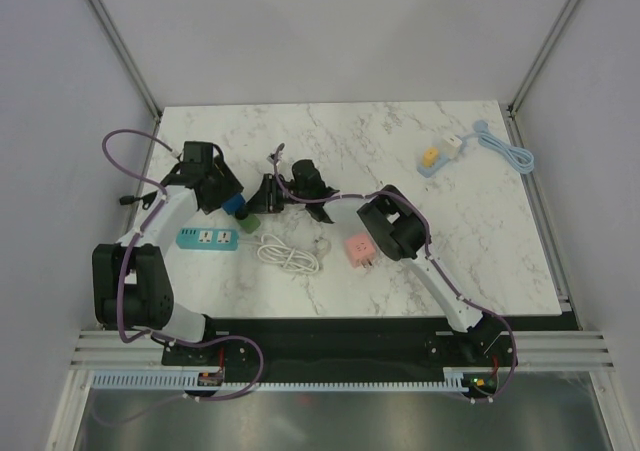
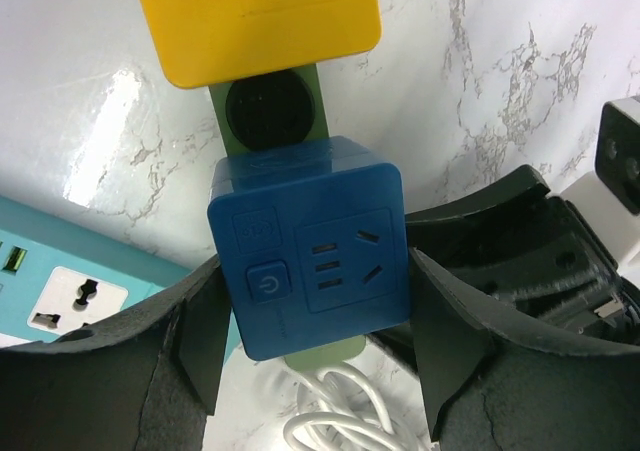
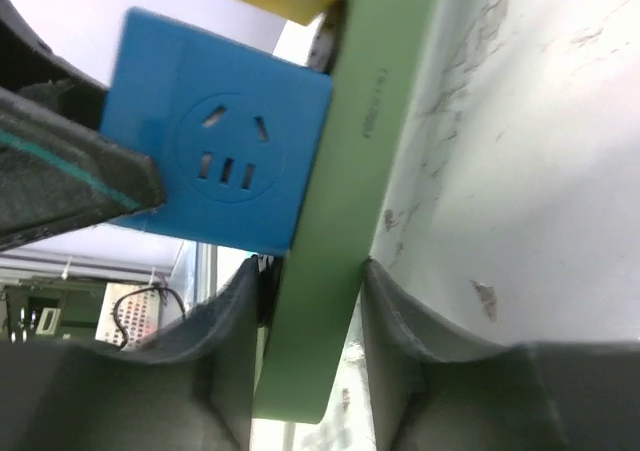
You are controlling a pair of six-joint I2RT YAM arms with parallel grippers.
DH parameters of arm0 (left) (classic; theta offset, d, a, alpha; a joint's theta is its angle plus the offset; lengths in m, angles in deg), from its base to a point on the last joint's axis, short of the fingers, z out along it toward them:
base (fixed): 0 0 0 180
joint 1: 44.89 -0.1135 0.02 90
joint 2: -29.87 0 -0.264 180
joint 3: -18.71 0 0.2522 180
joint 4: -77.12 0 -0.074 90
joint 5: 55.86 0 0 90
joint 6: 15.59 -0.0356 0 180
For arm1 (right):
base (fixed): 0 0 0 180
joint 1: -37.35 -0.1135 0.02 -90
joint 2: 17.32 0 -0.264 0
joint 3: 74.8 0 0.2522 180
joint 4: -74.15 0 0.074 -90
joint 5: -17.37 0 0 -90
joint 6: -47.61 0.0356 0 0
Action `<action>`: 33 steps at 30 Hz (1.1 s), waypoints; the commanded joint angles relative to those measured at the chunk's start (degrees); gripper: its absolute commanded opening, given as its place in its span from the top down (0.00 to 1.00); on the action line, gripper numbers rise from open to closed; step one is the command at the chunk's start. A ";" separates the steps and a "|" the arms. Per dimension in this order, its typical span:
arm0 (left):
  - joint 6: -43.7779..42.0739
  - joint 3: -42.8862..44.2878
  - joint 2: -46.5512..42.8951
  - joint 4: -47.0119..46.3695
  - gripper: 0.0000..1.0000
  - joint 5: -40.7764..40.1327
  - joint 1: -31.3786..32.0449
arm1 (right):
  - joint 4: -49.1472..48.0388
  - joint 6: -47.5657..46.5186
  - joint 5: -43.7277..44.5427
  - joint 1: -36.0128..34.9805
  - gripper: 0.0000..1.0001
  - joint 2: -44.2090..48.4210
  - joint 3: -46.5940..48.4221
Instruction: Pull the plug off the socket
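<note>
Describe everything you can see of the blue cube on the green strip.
The blue cube is a smooth plastic adapter with rounded edges. It sits plugged into the green power strip, right beside a yellow cube. The face seen from the left wrist has a five-hole socket and a power button. The face seen from the right wrist has another socket. The left hand has a finger against each of two opposite sides and appears to be gripping it.
</note>
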 commanded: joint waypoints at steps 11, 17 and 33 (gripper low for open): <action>-2.10 -6.65 -8.35 -24.51 0.98 9.61 2.84 | 18.45 0.19 10.32 -1.08 1.00 1.52 4.95; 7.12 -2.90 -5.81 -14.34 0.98 7.32 2.67 | 34.64 -6.32 21.74 -0.90 1.00 -0.06 9.88; 6.44 2.12 -0.01 -13.20 0.98 16.89 3.90 | 27.80 -2.98 14.12 3.05 1.00 3.19 1.18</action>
